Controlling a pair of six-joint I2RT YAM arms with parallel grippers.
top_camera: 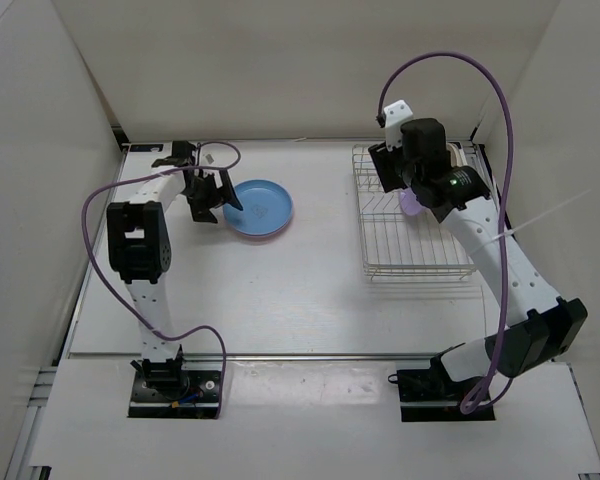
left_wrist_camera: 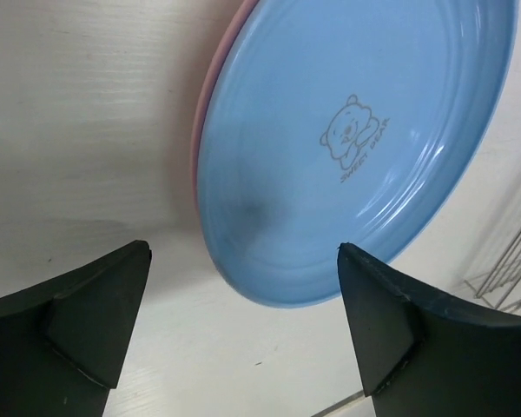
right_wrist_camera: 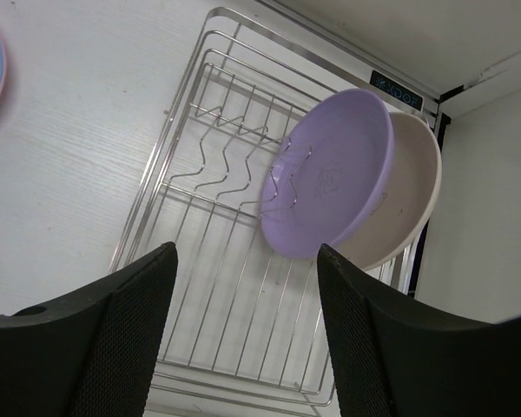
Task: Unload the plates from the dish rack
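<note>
A blue plate (top_camera: 259, 208) lies flat on the table at the left, on top of a pink plate whose rim (left_wrist_camera: 205, 104) shows past its edge. My left gripper (top_camera: 212, 203) is open just beside the blue plate (left_wrist_camera: 356, 130), with nothing between its fingers (left_wrist_camera: 95, 313). The dish rack (top_camera: 416, 250) stands at the right. A purple plate (right_wrist_camera: 339, 174) and a cream plate (right_wrist_camera: 414, 187) behind it lean upright in the prongs at the rack's far end. My right gripper (right_wrist_camera: 247, 249) hovers open above the rack (right_wrist_camera: 226, 287), short of the purple plate.
White walls close in the table on the left, back and right. The rack stands near the right wall. A purple cable (top_camera: 500, 110) loops above the right arm. A dark labelled strip (right_wrist_camera: 396, 89) sits at the rack's far end.
</note>
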